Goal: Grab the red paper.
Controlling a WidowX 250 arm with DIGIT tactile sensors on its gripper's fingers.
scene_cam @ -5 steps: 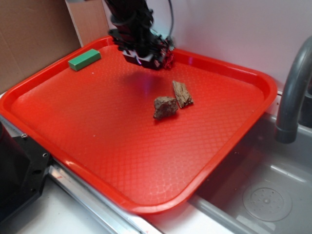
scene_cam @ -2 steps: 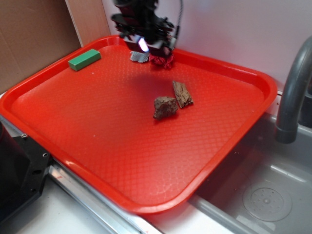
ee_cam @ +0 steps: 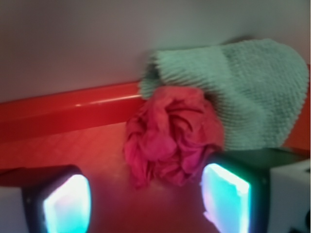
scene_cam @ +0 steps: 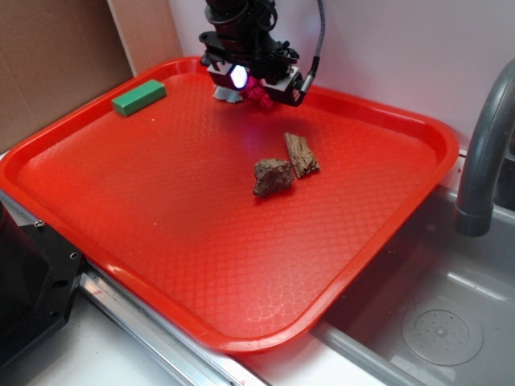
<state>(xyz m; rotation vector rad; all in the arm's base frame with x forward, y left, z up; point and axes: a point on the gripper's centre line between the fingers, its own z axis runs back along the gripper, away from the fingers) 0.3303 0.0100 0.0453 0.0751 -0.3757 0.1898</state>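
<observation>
A red tray (scene_cam: 161,209) is seen resting on a bench (scene_cam: 72,362) beside a grey sink (scene_cam: 434,322), with a grey tap (scene_cam: 483,153) at the 3 o'clock edge of the exterior view. The gripper (scene_cam: 251,87) is positioned over the far rim of the tray, at about 12 o'clock, with a bright light shown on its underside.

The red paper (ee_cam: 172,138), a crumpled ball-like wad, is seen in the wrist view lying on the tray floor just in front of the far rim. It is placed ahead of the jaws, toward 12 o'clock from the gap between them, and nearer the right-hand pad (ee_cam: 226,196), whose upper corner it appears to touch or overlap. The left-hand pad (ee_cam: 65,204) is well apart from it. The jaws are held wide apart and nothing is clamped between them. In the exterior view the red paper (scene_cam: 259,94) is glimpsed only as a small dark red patch under the gripper.

A pale blue-green cloth (ee_cam: 243,92) is draped behind and beside the paper at 1 o'clock, touching it and lying against the tray rim and the white wall.

Near the tray's centre a brown rock (scene_cam: 273,177) and a piece of bark (scene_cam: 301,154) are set just beside each other. A green block (scene_cam: 139,98) is found near the rim at 10 o'clock.
</observation>
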